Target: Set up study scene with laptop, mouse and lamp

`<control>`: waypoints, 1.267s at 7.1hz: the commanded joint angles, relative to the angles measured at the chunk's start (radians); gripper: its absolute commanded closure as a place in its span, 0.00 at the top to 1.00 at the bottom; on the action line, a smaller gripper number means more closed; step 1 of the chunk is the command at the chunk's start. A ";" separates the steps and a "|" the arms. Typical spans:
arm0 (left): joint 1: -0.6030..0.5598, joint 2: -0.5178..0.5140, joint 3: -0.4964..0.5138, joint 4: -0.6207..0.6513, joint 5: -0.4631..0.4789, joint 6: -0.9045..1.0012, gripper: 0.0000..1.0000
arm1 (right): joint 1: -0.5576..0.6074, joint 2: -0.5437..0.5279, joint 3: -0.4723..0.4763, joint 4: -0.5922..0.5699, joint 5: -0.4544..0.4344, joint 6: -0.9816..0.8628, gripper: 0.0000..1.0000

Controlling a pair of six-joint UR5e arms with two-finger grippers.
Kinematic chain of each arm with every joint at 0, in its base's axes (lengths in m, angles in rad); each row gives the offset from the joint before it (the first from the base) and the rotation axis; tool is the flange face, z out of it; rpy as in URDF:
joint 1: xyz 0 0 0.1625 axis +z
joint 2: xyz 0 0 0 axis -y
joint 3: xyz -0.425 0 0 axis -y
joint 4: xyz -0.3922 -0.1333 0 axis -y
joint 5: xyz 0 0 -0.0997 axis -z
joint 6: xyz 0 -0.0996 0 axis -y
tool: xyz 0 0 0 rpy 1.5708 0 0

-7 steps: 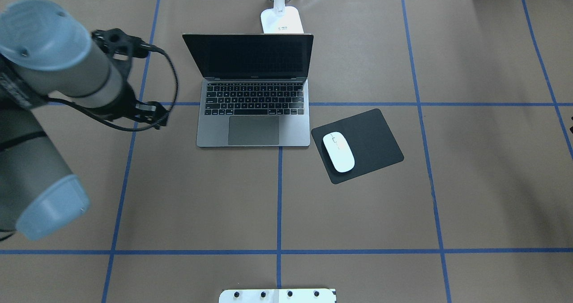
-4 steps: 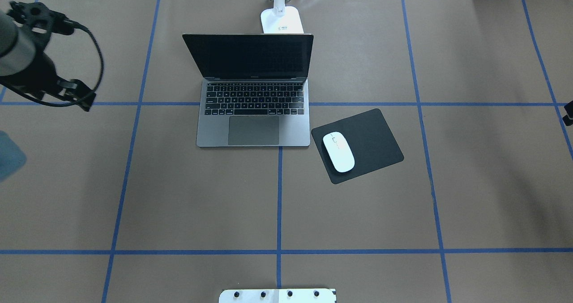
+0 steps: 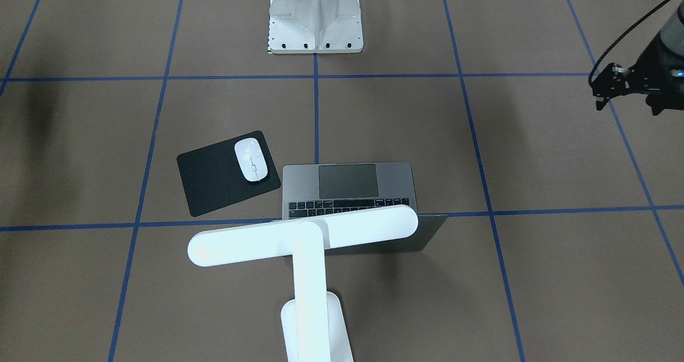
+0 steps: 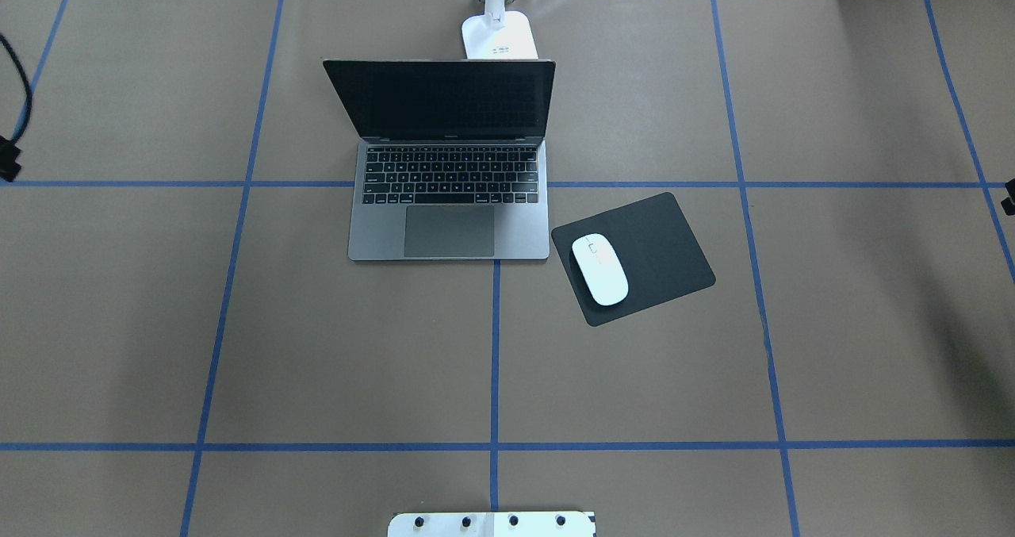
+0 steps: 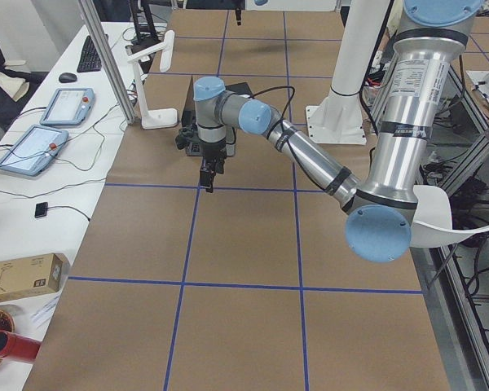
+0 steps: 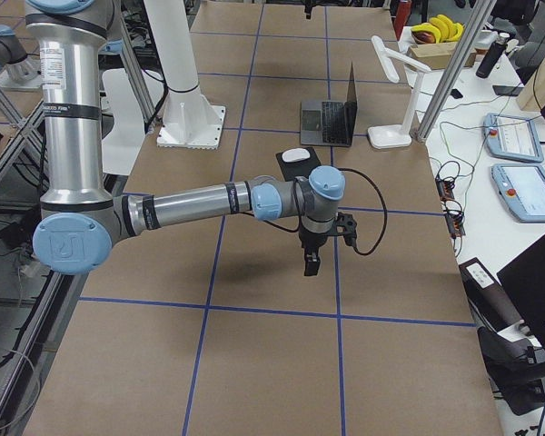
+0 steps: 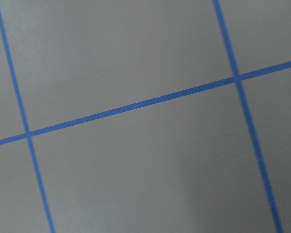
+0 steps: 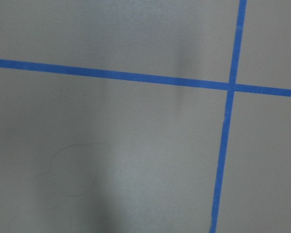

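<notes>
Setup judged done: laptop open, mouse on mouse pad at 4 o'clock, lamp at 12. Arms best parked wide. Jaw state of left gripper and right gripper cannot be told.

- Lamp is standing just behind the open laptop lid, obstructing rear approach.
- Mouse pad is lying just beside the laptop's right edge, narrowing that gap.

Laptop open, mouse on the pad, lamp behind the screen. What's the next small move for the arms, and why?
Probably none on the objects: just park both arms. The laptop stands open, the mouse lies on the mouse pad beside it, the lamp stands upright behind the screen, and the left gripper and right gripper hang clear of all three.
</notes>
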 commanded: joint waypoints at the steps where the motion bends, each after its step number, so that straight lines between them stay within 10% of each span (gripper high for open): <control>1: -0.142 0.052 0.143 -0.098 -0.061 0.190 0.99 | 0.013 0.001 -0.031 0.018 0.002 -0.003 1.00; 5: -0.345 0.063 0.496 -0.295 -0.161 0.431 0.99 | 0.018 0.001 -0.048 0.019 0.003 -0.001 1.00; 9: -0.395 0.085 0.553 -0.324 -0.163 0.502 0.99 | 0.134 0.020 -0.170 0.025 0.047 -0.094 1.00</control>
